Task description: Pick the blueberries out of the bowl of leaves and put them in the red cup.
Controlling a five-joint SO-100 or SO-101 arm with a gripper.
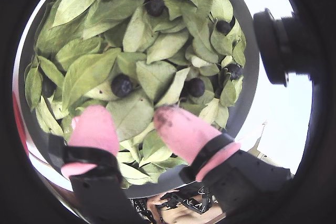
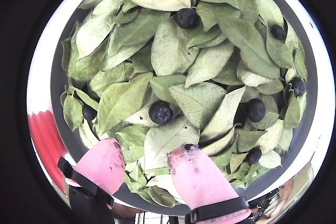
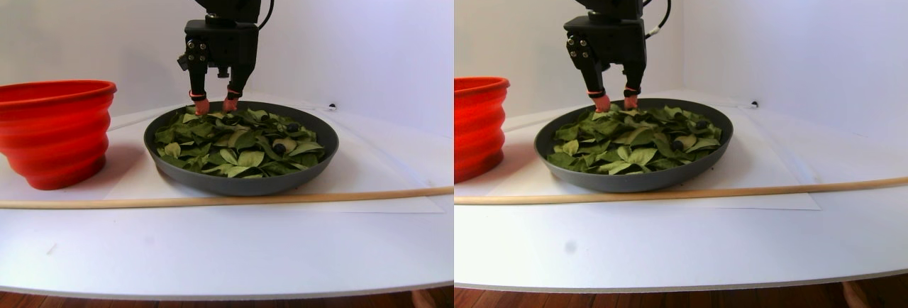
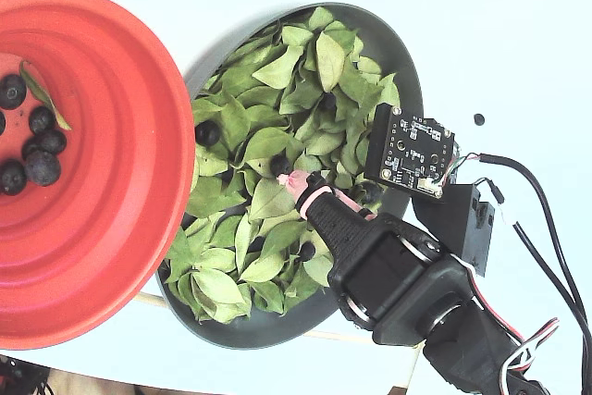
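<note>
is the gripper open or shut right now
Open: the gripper shows a leaf-filled gap between its pink fingertips, nothing held, just above the leaves.

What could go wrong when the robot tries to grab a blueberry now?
The open gripper hovers low over the leaves, with the nearest blueberry just ahead of its pink fingertips. Closing could pinch a leaf along with it; one leaf already lies in the red cup. The berry could also roll under leaves.
</note>
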